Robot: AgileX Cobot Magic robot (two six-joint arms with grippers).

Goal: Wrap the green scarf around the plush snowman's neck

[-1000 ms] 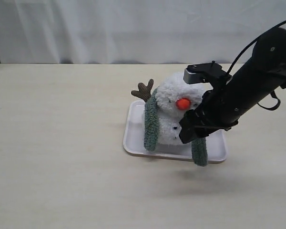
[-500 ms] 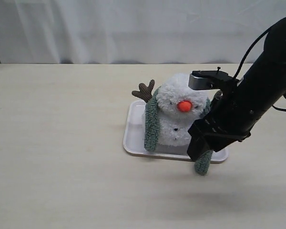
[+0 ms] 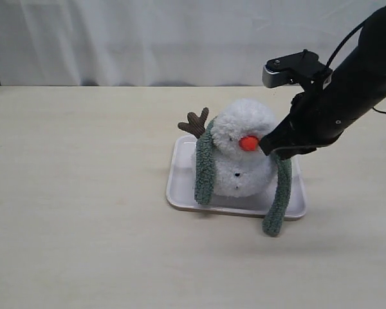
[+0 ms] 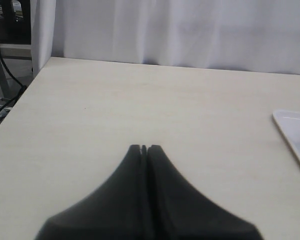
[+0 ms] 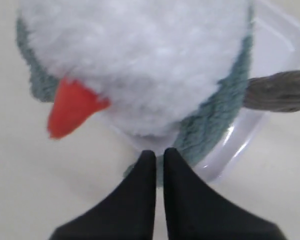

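Right gripper (image 5: pixel 159 152) — jaws clenched together, tips just beside plush snowman (image 3: pixel 241 154), near orange nose (image 3: pixel 248 142). Green scarf (image 3: pixel 204 168) draped behind head: one end hanging beneath gripper, other on snowman's far side. Snowman on white tray (image 3: pixel 180 174). Left gripper (image 4: pixel 144 148) — clenched, well apart from snowman.

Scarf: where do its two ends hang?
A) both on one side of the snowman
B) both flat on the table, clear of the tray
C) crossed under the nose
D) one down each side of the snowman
D: the scarf hangs down one side of the snowman and down the other, uncrossed, with the longer end reaching past the edge of the tray.
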